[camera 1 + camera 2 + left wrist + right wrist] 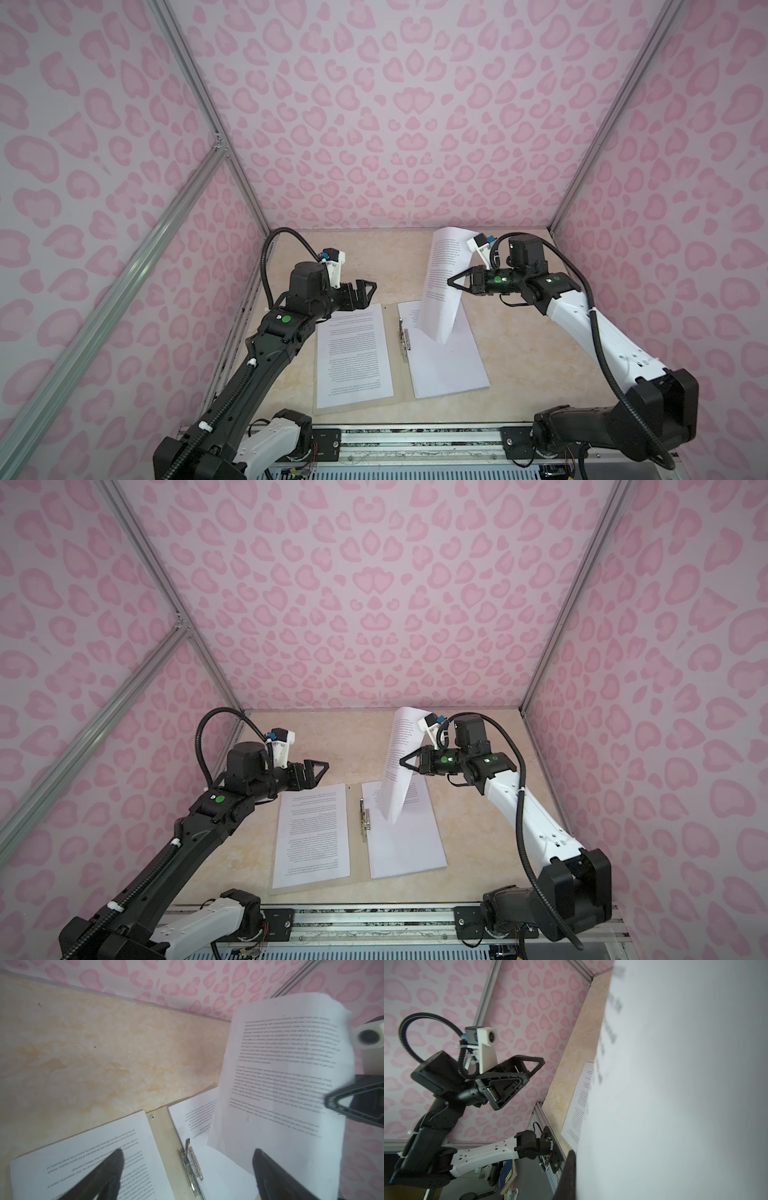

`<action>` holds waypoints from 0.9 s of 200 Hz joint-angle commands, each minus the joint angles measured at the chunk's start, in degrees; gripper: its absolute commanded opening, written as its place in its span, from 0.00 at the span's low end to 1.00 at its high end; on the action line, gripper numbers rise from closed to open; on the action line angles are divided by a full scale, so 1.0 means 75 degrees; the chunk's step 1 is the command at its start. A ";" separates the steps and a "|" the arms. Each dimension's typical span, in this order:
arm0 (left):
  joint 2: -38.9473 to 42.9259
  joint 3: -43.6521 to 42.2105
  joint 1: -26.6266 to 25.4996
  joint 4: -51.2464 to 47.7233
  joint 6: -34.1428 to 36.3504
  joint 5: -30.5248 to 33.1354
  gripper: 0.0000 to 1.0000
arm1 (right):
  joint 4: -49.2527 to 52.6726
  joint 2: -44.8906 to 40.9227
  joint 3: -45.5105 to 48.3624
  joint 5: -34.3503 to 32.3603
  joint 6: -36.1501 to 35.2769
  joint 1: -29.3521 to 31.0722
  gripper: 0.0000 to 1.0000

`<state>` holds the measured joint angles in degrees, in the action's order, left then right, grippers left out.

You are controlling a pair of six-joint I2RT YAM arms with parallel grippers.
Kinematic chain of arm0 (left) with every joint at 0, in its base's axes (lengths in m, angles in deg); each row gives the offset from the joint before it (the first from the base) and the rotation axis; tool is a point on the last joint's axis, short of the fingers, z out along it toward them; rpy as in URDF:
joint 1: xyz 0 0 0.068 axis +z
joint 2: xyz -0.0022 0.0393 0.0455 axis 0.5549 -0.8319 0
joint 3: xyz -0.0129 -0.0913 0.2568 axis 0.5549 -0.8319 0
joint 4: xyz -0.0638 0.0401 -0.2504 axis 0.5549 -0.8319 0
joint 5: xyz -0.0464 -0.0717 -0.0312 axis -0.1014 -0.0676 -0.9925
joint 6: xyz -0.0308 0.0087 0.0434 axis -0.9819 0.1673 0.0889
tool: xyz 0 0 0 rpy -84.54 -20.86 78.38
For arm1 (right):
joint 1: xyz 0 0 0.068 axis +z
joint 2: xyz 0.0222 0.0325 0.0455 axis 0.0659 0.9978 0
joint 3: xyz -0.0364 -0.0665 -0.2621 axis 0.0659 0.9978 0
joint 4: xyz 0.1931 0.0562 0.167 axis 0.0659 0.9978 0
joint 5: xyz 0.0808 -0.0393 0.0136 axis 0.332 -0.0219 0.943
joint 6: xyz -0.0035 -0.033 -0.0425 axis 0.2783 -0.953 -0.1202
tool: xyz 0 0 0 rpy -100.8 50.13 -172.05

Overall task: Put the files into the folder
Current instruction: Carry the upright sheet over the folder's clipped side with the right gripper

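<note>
Well, the right gripper [451,283] is pinched tight on one printed sheet [442,266], held up steeply over the open folder [402,386] lying mid-worktop [519,332] toward the front edge. The other files [353,357] lie stacked either side of its metal clip [404,340]. The left gripper [370,293] hovers wide open, empty, above the left stack's far corner.

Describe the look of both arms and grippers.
The left arm and right arm mix black and white links, each with a green dot and a black ribbed cable. The left gripper and right gripper are black with triangular frame fingers.
</note>
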<state>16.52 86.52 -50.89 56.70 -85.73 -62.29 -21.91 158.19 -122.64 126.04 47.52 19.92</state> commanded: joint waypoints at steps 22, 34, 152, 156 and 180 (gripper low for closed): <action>0.0393 -0.0176 0.0010 -0.0222 0.0172 -0.0417 0.98 | 0.3128 -0.0791 -0.0368 -0.1140 -0.1314 0.0061 0.00; 0.0481 -0.0187 -0.0020 -0.0209 0.0133 -0.0449 0.98 | 0.4356 -0.0451 -0.0541 -0.2731 -0.2132 0.0083 0.00; 0.1111 -0.0182 -0.0843 -0.0560 0.0414 0.0102 0.98 | 0.4275 0.2807 -0.0801 -0.5107 -0.3318 0.0293 0.00; 0.1102 -0.0185 -0.0855 -0.0556 0.0408 0.0102 0.98 | 0.4226 0.2861 -0.0815 -0.5089 -0.3311 0.0294 0.00; 0.1017 -0.0204 -0.0861 -0.0536 0.0367 0.0045 0.98 | 0.4008 0.3152 -0.0821 -0.4952 -0.3295 0.0330 0.00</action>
<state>24.55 85.31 -57.30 52.21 -83.13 -61.77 10.16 180.00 -128.54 88.23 23.48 22.11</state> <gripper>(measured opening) 0.977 0.063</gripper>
